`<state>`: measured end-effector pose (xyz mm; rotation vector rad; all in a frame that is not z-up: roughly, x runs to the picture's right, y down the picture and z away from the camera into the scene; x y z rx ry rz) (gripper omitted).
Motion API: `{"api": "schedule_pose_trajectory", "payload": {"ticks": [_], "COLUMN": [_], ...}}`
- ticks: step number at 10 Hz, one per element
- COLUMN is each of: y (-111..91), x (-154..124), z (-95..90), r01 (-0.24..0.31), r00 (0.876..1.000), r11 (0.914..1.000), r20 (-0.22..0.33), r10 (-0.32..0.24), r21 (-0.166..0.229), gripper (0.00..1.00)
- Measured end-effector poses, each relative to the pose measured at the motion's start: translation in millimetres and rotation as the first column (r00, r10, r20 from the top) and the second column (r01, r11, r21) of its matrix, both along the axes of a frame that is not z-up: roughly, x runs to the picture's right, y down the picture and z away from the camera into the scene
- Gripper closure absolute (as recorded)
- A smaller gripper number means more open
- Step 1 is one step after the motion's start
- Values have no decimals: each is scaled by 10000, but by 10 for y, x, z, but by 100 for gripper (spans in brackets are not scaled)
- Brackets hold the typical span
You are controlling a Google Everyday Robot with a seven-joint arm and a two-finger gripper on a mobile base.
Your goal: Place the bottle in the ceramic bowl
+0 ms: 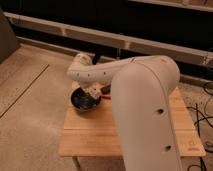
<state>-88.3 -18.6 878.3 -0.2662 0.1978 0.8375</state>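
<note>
The gripper, fingers pressed together on what appears to be the whitish bottle, hangs just over the black ceramic bowl on the wooden table, positioned for release inside the rim.

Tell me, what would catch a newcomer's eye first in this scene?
The big white robot arm fills the right foreground, bending back and reaching left over a small wooden table. Its gripper hangs shut just above a glossy black ceramic bowl at the table's far left corner. Something whitish shows at the gripper, perhaps the bottle, but that cannot be told for sure.
</note>
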Motion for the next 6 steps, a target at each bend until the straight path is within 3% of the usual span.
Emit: {"api": "schedule_pose_trajectory", "payload": {"ticks": [3, 6], "y": [-46, 61], "x": [-98, -256], "z": [204, 232], "r01": [-203, -512], "r00": [9998, 9981], "r11": [9989, 9938], "r20": [27, 303], "r10": [204, 545], "r21": [-433, -983], "gripper": [100, 100]}}
